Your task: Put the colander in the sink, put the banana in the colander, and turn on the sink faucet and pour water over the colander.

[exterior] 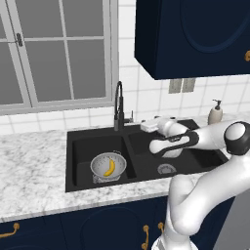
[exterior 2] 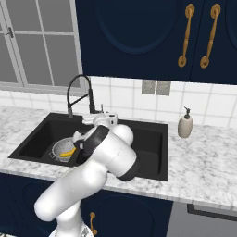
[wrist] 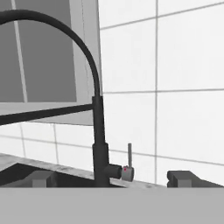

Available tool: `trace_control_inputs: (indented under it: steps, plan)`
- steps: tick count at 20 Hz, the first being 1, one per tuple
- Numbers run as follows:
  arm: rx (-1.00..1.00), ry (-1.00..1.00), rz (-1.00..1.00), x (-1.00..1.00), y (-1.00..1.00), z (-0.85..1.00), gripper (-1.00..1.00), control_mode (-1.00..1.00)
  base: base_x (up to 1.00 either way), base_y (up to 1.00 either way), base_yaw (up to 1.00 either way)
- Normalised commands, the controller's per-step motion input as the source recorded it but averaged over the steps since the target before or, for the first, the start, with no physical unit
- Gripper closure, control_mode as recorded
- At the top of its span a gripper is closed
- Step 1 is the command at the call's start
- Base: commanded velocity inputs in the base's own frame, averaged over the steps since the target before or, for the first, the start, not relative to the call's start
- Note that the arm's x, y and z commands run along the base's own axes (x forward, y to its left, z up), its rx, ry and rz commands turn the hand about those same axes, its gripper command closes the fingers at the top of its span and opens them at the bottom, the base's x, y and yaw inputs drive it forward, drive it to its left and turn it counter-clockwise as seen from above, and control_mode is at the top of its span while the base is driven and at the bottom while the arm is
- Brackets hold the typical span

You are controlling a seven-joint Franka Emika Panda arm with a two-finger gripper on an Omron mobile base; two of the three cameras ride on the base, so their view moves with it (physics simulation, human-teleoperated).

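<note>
Faucet point(wrist: 99, 144) just beyond open hand point(wrist: 111, 178)

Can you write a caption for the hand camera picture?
Open gripper faces the black sink faucet and its side lever.

even, flat rendered light across all views, bright with no clear source. the sink point(exterior: 78, 146) reads matte black, no glare, and shadows are faint. the hand view is softer, the faucet point(wrist: 99, 144) slightly blurred and blocky. edges stay straight in every picture, no lens distortion.
</note>
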Motion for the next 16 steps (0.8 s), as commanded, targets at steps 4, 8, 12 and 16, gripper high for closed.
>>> trace_control_inputs:
  steps: [4, 8, 12, 16]
  plan:
    - [0.0, -0.1, 0.0, 0.17, 0.09, -0.28, -1.0, -1.0, 0.0, 0.0, 0.0]
    - [0.0, -0.11, 0.0, 0.26, 0.19, -0.28, -1.0, -1.0, 0.0, 0.0, 0.0]
    - [0.0, -0.09, -0.03, 0.36, 0.3, -0.27, -1.0, -1.0, 0.0, 0.0, 0.0]
    - [0.0, -0.07, -0.1, 0.46, 0.28, -0.25, -1.0, -1.0, 0.0, 0.0, 0.0]
